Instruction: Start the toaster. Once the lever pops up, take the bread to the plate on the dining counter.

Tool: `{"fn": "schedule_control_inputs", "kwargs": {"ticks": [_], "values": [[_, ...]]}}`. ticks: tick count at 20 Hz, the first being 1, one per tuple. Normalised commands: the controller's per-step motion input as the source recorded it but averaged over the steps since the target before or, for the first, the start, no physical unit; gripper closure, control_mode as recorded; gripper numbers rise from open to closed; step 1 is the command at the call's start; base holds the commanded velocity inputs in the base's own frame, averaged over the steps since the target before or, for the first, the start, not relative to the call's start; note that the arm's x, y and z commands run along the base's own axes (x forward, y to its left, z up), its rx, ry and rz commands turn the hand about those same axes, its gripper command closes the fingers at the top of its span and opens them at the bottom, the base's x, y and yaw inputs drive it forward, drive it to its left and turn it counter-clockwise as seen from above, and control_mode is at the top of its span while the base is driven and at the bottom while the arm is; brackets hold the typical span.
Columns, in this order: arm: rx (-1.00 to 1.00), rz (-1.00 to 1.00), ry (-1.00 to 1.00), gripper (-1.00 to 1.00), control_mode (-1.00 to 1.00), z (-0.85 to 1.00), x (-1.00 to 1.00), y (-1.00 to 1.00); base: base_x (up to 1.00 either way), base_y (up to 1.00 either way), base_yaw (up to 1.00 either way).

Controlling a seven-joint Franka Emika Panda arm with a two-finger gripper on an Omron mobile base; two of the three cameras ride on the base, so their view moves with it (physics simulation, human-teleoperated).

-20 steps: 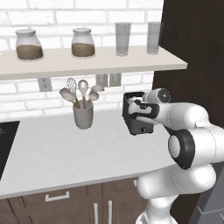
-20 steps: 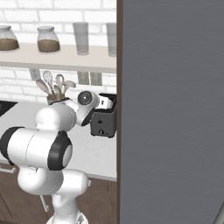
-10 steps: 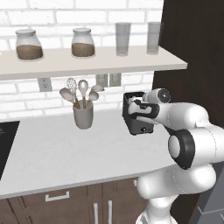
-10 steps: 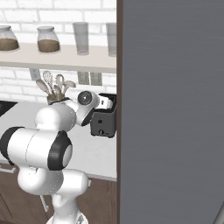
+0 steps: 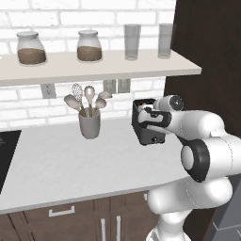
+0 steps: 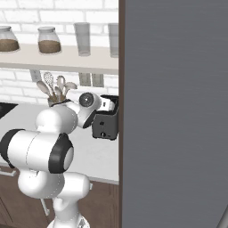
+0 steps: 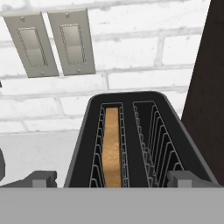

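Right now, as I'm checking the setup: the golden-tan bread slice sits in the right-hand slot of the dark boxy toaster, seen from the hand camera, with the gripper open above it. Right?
Not quite. The hand view shows the golden-tan bread slice in the left-hand slot of the dark boxy toaster; the right-hand slot is empty. The rest holds: the gripper is open above it.

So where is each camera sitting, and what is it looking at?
Left base view: behind the arm's left, looking forward and down over the worktop; white arm rises lower right to the toaster.
Right base view: behind its right; arm lower left, same toaster and utensil cup.
Hand view: on the hand, looking down into the toaster at the bread; gripper fingertips at the bottom, apart.
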Motion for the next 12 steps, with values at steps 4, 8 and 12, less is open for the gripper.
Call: {"fn": "schedule_control_inputs", "kwargs": {"ticks": [4,8,12], "values": [[0.0,0.0,0.0,-1.0,-1.0,0.0,0.0,0.0,0.0,0.0,0.0],[0.0,0.0,0.0,-1.0,-1.0,0.0,0.0,0.0,0.0,0.0,0.0],[0.0,0.0,0.0,-1.0,-1.0,0.0,0.0,0.0,0.0,0.0,0.0]]}}
